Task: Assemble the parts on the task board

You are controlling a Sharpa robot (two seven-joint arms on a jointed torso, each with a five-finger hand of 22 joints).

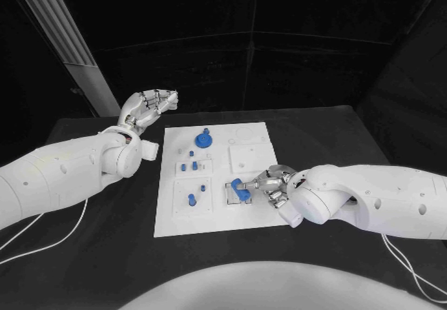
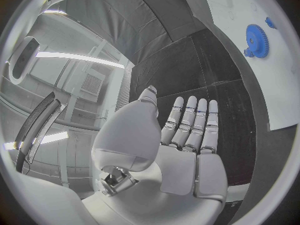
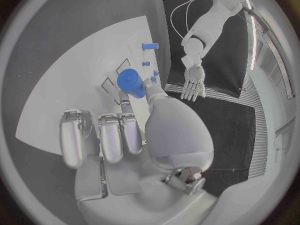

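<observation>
A white task board point(image 1: 251, 216) fills the middle of the black table point(image 1: 316, 123). At the board's right edge, toward its near corner, the right hand point(image 1: 265, 187) pinches a blue part point(image 1: 238, 185) between thumb and finger, over a square recess. The piece looks light, rigid and smooth, likely slippery, so a hold across its round body seems safest. The left hand point(image 1: 149, 106) hovers spread and empty just off the board's far left corner, near the blue gear point(image 1: 204, 139).

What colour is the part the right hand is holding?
Blue. The part shows best in the right wrist view, held by the right hand over the white task board.
</observation>
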